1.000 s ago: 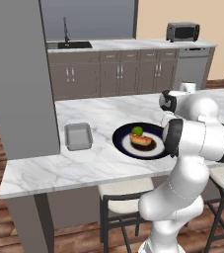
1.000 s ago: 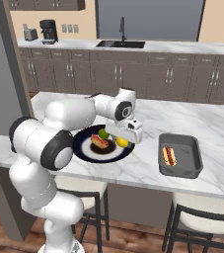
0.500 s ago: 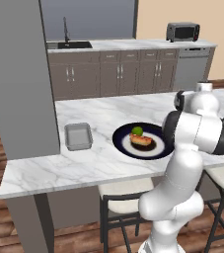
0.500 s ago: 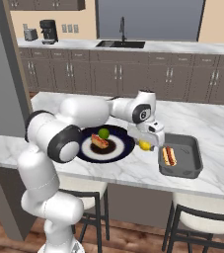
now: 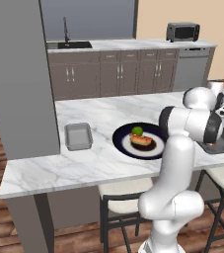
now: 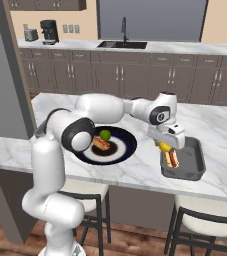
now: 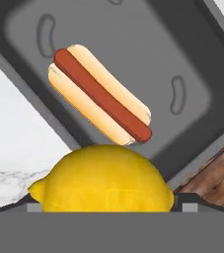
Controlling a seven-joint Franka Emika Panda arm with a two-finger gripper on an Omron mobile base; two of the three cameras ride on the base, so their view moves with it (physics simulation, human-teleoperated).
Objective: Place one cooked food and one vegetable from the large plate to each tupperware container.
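My gripper [image 6: 166,144] is shut on a yellow lemon [image 6: 163,147] and hangs over the near left end of the right tupperware container [image 6: 197,169]. In the hand view the lemon [image 7: 103,180] sits between the fingers, just above a hot dog [image 7: 98,95] lying in that grey tray [image 7: 192,54]. The large plate [image 6: 129,148] lies left of it and holds a green lime [image 6: 105,134] and a piece of cooked food [image 6: 101,144]. The other tupperware container [image 5: 78,136] stands bare, left of the plate [image 5: 119,141].
All of this sits on a marble island counter [image 5: 59,168] with stools under its near edge. A grey pillar [image 5: 15,79] rises at the counter's left end. Behind are cabinets with a sink [image 6: 122,44].
The arm has swung right from above the plate to above the right tray, carrying the lemon along. The plate and both trays have not moved.
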